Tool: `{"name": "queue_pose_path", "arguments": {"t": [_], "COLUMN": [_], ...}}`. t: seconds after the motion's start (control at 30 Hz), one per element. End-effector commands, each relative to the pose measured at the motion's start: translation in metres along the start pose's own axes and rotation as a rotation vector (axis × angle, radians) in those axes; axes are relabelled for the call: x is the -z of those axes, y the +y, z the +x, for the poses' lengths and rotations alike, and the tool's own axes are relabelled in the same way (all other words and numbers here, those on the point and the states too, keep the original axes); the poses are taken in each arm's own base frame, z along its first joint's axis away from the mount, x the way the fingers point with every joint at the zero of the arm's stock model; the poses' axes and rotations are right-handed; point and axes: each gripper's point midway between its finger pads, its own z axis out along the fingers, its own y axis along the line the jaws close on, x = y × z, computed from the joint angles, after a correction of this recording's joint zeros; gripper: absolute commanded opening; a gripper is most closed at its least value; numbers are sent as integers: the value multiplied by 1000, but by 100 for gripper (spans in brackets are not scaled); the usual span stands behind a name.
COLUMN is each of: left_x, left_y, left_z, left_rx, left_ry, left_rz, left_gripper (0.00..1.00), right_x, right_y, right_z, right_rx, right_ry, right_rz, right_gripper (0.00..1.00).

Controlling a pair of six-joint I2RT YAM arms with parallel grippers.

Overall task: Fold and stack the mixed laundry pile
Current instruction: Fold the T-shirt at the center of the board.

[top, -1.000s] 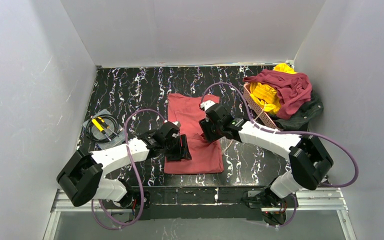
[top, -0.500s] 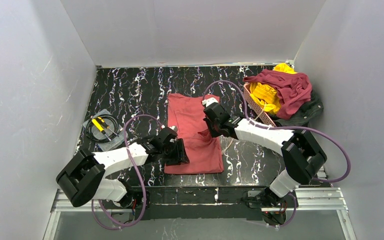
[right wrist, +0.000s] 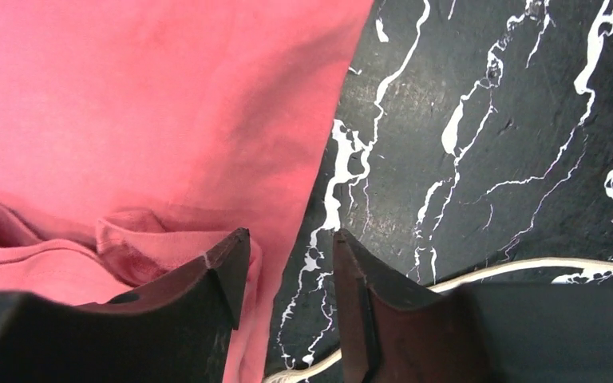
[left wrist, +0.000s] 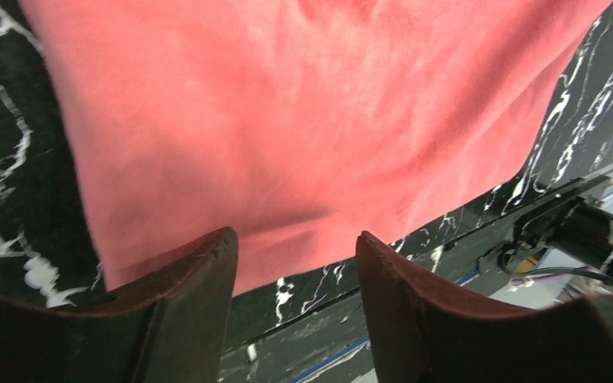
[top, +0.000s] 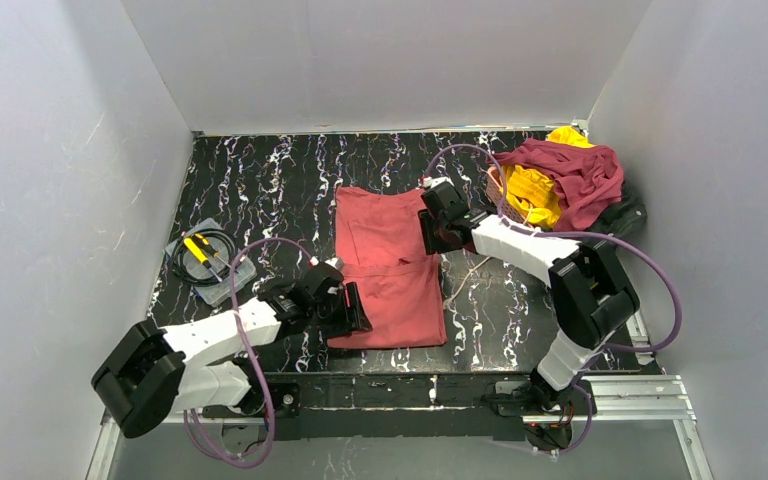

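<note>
Table: black marble top, walled in white, two arms reaching in from the near edge.
Pile: maroon, yellow and black garments heaped in the far right corner, well apart from the work in the middle.
Shirt: salmon-red, lying flat mid-table as a long rectangle, a crease across its middle and a bunched tuck on its right side.
Left gripper: at the shirt's near left corner, jaws apart, nothing pinched; the hem lies just beyond the tips.
Right gripper: at the shirt's right edge beside the tuck, jaws apart, holding nothing, bare table showing between them.
Cord: thin, cream, on the table just beside the right gripper.
Done: one garment laid out and, by its shape, narrowed at the sides.
Left: finishing this fold, then the three heaped garments; no stack begun. Early going, on this showing.
</note>
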Motion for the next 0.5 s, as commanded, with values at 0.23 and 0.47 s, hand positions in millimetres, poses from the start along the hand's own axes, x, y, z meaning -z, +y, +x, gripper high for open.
{"name": "queue_pose_path", "arguments": {"t": [0.23,0.47], "left_x": [52,41], "left_y": [17,21], "left_z": [-52,-74], "left_rx": [-139,-95], "left_ry": [-108,-51], "left_rz": [-235,-213], "left_gripper": [77,79], "right_x": [73,93], "right_y": [35,48], "right_z": [-10,57], "right_rx": [-41,-124], "right_ry": [-91,39], "right_rz": [-290,-455], "right_gripper": [79,82]}}
